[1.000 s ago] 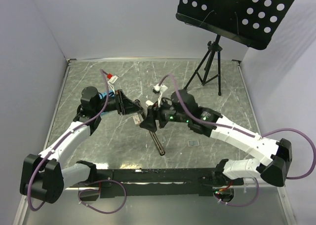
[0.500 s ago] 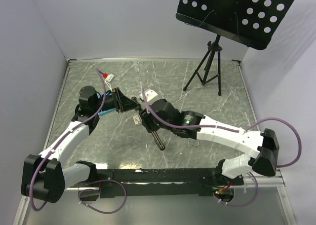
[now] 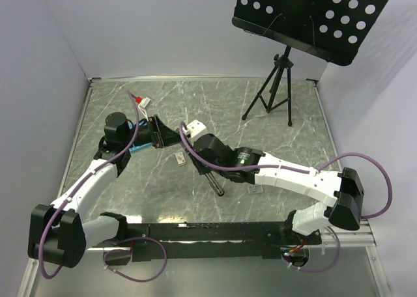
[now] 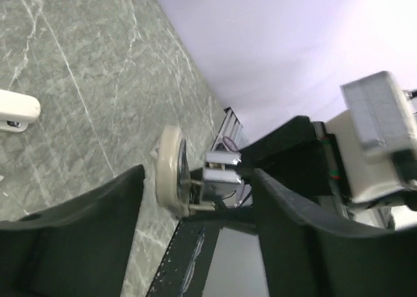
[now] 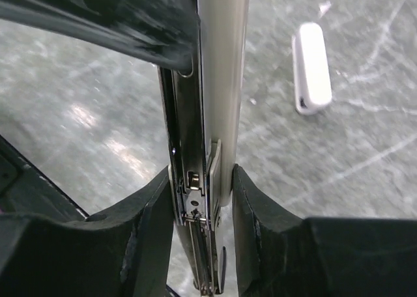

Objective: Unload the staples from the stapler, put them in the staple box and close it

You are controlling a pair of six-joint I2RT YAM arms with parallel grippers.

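Right gripper (image 5: 202,183) clamps the slim white plastic stapler (image 5: 225,82) with its silvery metal channel; left gripper (image 4: 195,180) stands open.

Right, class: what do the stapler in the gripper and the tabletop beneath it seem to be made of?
Stapler: shell looks like smooth cream-white plastic with a soft sheen; its channel looks like metal, silvery with bright reflections. Tabletop: grey-green, veined and glossy like polished marble, though possibly a printed laminate.

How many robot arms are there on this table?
2. The left arm reaches in from the near left; the right arm comes from the near right, its gripper clamping the stapler. None appears hidden.
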